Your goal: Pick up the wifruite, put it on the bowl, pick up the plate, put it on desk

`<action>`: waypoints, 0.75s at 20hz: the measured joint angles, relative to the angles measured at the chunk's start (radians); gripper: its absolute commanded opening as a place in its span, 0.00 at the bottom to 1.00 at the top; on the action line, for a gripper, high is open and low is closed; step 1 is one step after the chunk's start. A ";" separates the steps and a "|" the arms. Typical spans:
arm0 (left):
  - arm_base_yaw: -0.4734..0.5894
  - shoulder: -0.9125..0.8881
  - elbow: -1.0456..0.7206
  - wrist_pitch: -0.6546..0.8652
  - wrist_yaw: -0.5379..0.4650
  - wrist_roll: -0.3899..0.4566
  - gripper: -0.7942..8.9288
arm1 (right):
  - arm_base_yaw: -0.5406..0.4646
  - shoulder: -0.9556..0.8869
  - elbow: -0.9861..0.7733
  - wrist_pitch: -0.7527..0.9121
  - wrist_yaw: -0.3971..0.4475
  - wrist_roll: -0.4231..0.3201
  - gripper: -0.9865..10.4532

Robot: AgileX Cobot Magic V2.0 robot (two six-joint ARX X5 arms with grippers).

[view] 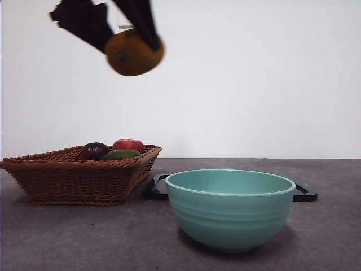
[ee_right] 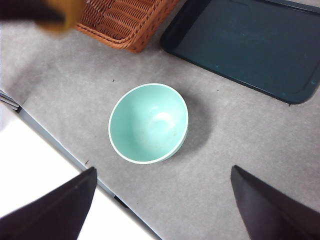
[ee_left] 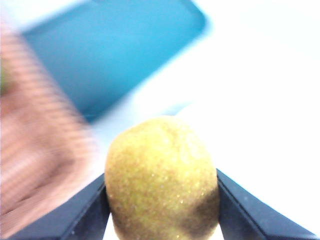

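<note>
Front view: the left gripper (view: 128, 35) holds the wifruite (view: 135, 52) high above the wicker basket (view: 79, 172), well apart from the bowl (view: 230, 208).

Left wrist view: jaws clamp the fruit's flanks; the rounded skin could slip out mid-carry.

Right wrist view: the right gripper (ee_right: 162, 202) hangs wide open over the grey desk (ee_right: 240, 130) and dark tray (ee_right: 250, 45); wall plain white.

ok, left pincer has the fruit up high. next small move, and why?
Probably carry it sideways until it is over the bowl, then lower. The left pincer is shut on the wifruite, held high above the wicker basket, not above the bowl. The bowl looks empty in the right wrist view, so nothing blocks a drop. The right pincer hangs open over the desk.
</note>
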State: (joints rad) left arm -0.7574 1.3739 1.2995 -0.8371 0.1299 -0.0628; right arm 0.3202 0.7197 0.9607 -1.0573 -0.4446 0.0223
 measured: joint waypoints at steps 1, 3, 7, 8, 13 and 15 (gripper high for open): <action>-0.039 0.011 0.000 0.004 0.000 0.004 0.29 | 0.000 0.000 0.000 0.000 0.000 0.000 0.46; -0.098 0.058 0.000 0.020 0.000 0.014 0.29 | 0.000 0.000 0.000 0.000 0.000 0.000 0.46; -0.153 0.179 0.000 0.068 -0.002 0.027 0.29 | 0.000 0.000 0.000 0.000 0.000 0.000 0.46; -0.165 0.216 0.000 0.082 -0.002 0.031 0.29 | 0.000 0.000 0.000 0.000 0.000 0.000 0.46; -0.204 0.359 0.000 0.136 -0.007 0.048 0.29 | 0.000 0.000 0.000 0.000 0.000 0.000 0.46; -0.215 0.398 0.000 0.154 -0.036 0.055 0.29 | 0.000 0.000 0.000 0.000 0.000 0.000 0.46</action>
State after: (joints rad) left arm -0.9722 1.7718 1.2995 -0.6834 0.0937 -0.0078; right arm 0.3199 0.7197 0.9607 -1.0573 -0.4442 0.0223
